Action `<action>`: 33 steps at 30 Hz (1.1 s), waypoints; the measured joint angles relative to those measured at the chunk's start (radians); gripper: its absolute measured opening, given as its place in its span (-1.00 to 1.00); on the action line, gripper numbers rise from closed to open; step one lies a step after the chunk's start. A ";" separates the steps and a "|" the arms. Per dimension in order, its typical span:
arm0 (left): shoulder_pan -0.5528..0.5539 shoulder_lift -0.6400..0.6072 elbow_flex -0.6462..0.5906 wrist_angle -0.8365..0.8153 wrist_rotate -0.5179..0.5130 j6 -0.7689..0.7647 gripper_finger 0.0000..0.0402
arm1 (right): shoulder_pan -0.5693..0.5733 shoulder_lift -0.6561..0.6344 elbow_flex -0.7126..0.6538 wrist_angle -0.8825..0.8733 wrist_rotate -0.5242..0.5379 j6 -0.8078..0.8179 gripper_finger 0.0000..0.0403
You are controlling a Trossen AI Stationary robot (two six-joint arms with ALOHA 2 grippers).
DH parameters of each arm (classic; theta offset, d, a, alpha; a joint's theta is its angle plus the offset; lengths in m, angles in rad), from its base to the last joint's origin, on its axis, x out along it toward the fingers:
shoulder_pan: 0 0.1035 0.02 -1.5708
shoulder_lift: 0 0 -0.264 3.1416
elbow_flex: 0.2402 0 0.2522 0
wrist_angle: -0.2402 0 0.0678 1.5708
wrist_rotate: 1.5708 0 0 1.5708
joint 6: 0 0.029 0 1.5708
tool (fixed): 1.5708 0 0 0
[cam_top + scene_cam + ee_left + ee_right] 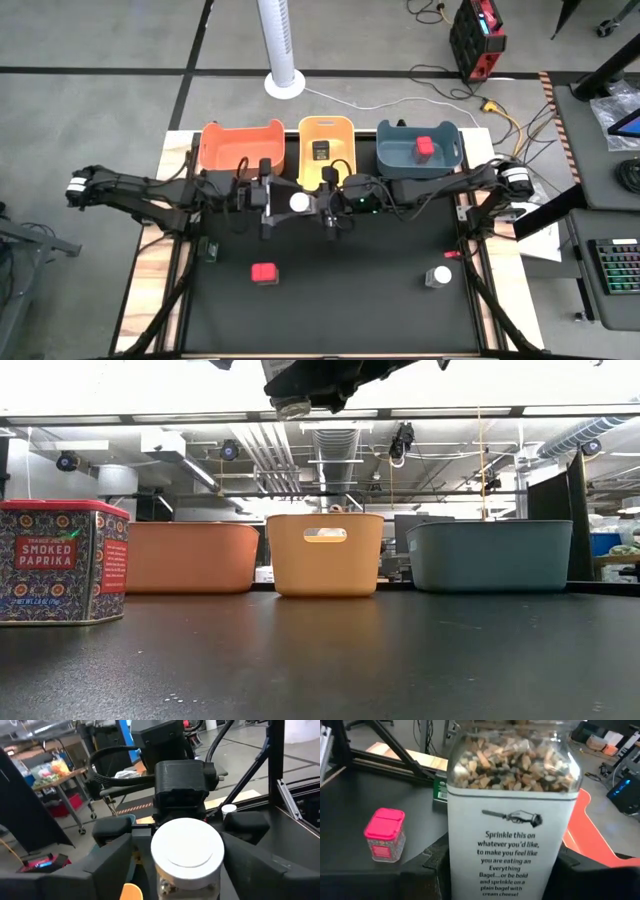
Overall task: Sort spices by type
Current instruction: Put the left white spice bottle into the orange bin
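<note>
Both arms meet over the middle of the black surface (330,310), just in front of the yellow-orange plastic bin (325,130). Between them is a clear white-capped jar of seeded seasoning (298,202). The right end effector (322,207) has fingers closed against the jar's sides and the left end effector has its fingers open around it, which looks like a hand-over in mid-air, probably so the jar reaches the empty orange bin (240,150) or changes grip.

The jar's label (512,862) reads "Sprinkle this on whatever you'd like, to make you feel like you are eating an Everything Bagel".

A red boxy tin (62,560) marked "SMOKED PAPRIKA" stands near the surface's front. Its twin (425,148) lies in the grey-blue bin (450,165), and a black boxy container (319,152) in the yellow-orange one. The second white-capped jar (440,276) waits at front right.
</note>
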 joint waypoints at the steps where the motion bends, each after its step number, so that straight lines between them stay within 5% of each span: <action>1: 0.000 -0.006 0.000 0.000 0.000 0.014 0.44 | 0.001 -0.006 -0.004 -0.002 0.000 0.003 -0.07; 7: 0.001 -0.065 0.000 -0.076 0.010 0.013 0.53 | 0.017 -0.060 -0.079 0.007 -0.016 0.006 -0.07; 11: 0.000 -0.089 -0.068 -0.053 0.069 -0.047 0.54 | 0.052 -0.080 -0.197 0.195 0.009 -0.002 -0.07; 16: -0.010 -0.072 -0.252 0.271 0.070 -0.121 0.54 | 0.114 -0.080 -0.301 0.408 0.150 -0.058 -0.07; 21: -0.014 -0.006 -0.350 0.536 0.078 -0.123 0.54 | 0.123 -0.077 -0.303 0.433 0.153 -0.067 -0.07; 33: -0.017 0.266 -0.225 0.649 0.202 -0.071 0.54 | 0.125 -0.015 -0.244 0.430 0.131 -0.126 -0.07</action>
